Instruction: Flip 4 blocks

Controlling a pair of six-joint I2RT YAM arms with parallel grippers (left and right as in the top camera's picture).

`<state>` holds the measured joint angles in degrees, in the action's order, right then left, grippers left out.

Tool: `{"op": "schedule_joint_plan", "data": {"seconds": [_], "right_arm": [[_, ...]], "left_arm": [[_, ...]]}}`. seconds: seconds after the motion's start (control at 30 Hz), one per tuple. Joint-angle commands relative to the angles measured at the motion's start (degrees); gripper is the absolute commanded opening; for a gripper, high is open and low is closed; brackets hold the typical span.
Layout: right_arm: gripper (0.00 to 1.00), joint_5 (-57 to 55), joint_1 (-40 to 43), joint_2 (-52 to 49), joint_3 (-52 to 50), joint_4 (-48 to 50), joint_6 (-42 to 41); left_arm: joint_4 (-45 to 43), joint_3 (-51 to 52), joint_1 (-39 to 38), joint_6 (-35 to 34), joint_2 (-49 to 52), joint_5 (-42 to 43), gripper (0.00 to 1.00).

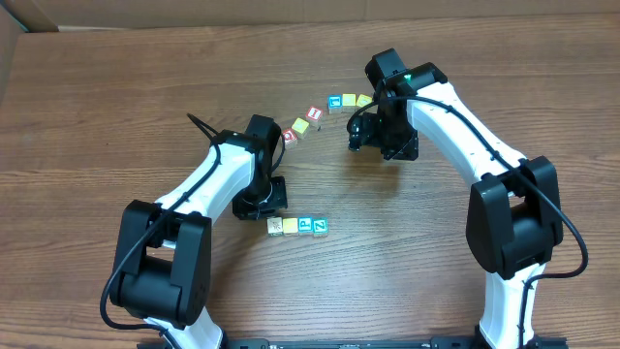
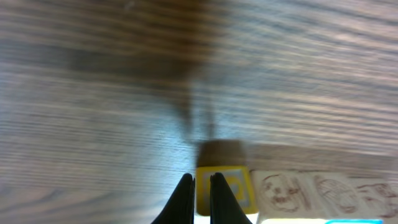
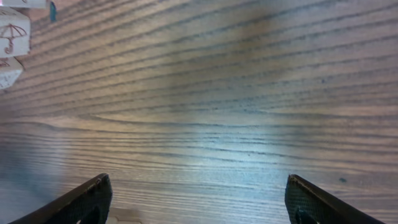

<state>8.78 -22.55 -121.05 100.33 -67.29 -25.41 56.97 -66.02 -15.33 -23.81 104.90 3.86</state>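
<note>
My left gripper [image 2: 200,180] has its jaws pressed fully together and holds nothing. The two dark, tapered fingers form a single narrow tip. That tip is low over the table [image 1: 116,97], at the left end of a straight row of four small wooden cubes. The row lies near the middle of the table, toward the edge where my bases stand. From left to right it holds the cream block, the yellow block, the blue-faced block [image 1: 304,225] and the teal-faced block [image 1: 320,226], set side by side. In the left wrist view the tip overlaps the cream block's printed face. I cannot tell whether it touches the block. I judge that the jaws are closed so they can act as a blunt pusher, because a narrow tip can tip one cube without disturbing the cube beside it. The cubes are bare wood with square edges. They carry coloured letter faces, and line drawings are engraved into the plain sides. My right gripper [image 3: 198,186] has its jaws spread wide and empty above bare, strongly grained tabletop, well apart from the row. It is near an arc of other letter cubes [image 1: 314,113] toward the far edge, including one engraved with an umbrella [image 3: 13,34].
</note>
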Motion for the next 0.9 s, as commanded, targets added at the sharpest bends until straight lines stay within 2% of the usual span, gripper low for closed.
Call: {"op": "schedule_joint_plan", "data": {"seconds": [0.0, 0.13, 0.17, 0.27, 0.3, 0.57, 0.87], "right_arm": [[0.89, 0.28, -0.26, 1.46, 0.87, -1.07, 0.15], [0.8, 0.31, -0.35, 1.46, 0.85, -4.07, 0.15], [0.66, 0.31, -0.39, 1.46, 0.7, -4.68, 0.15], [0.09, 0.28, -0.94, 1.46, -0.66, -6.1, 0.15], [0.04, 0.31, -1.22, 1.46, -1.75, -6.47, 0.15], [0.04, 0.31, -2.69, 1.46, -10.67, -2.86, 0.13], [0.04, 2.03, -3.04, 1.46, -11.89, -1.36, -0.07]], "left_arm": [[2.62, -4.37, 2.05, 0.44, -1.2, -2.93, 0.04], [7.67, -7.37, 3.23, 0.46, -1.31, -2.69, 0.04], [8.9, -7.34, 3.28, 0.46, -1.31, -2.49, 0.04], [11.28, -6.54, 2.91, 0.61, -1.18, -1.55, 0.04], [11.58, -6.01, 2.67, 0.66, -1.18, -1.25, 0.04], [9.73, -0.92, 2.14, 0.46, -1.18, 0.63, 0.04], [0.83, 3.58, 2.12, -0.17, -1.18, 0.66, 0.04]]}}
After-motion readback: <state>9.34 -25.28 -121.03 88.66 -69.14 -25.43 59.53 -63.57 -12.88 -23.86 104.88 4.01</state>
